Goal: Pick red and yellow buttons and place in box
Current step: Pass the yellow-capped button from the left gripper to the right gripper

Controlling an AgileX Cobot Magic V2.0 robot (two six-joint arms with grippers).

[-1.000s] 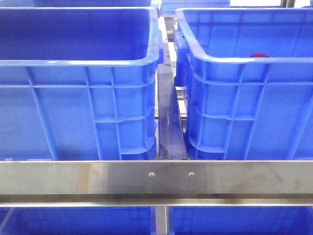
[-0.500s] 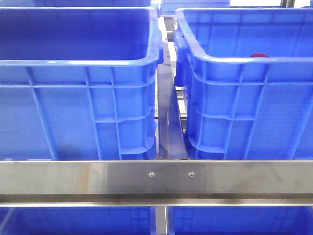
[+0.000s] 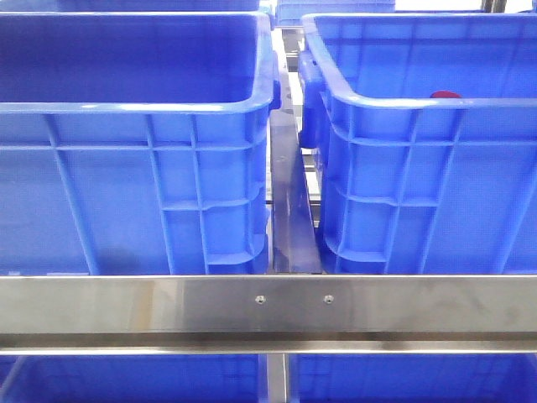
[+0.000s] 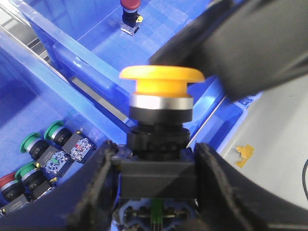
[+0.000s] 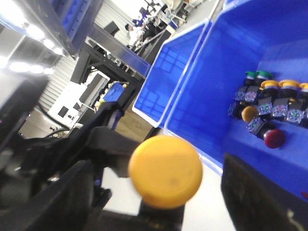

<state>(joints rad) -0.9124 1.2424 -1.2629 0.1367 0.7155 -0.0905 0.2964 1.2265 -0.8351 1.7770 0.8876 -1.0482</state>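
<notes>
- Where the front view looks fwd over a steel rail, two blue crates sit side by side w/ a narrow gap between: left crate and right crate. No hand shows in this view. A sliver of a red button peeks over the right crate's near rim, inside that crate.
- Left wrist view: left hand is closed on the yellow button, fingers pressing both sides of its black square base; orange-yellow cap sits upright above them, silver ring under it. A dark blurred arm part crosses just behind the cap. Below, another red button stands on a crate floor; green-capped buttons lie in the neighbouring crate.
- Right wrist view: right hand w/ dark fingers spread either side of a blurred yellow cap; can't tell if they grip it or touch it. Beyond, a blue crate holds a cluster of buttons – yellow, green, one dark red.
</notes>
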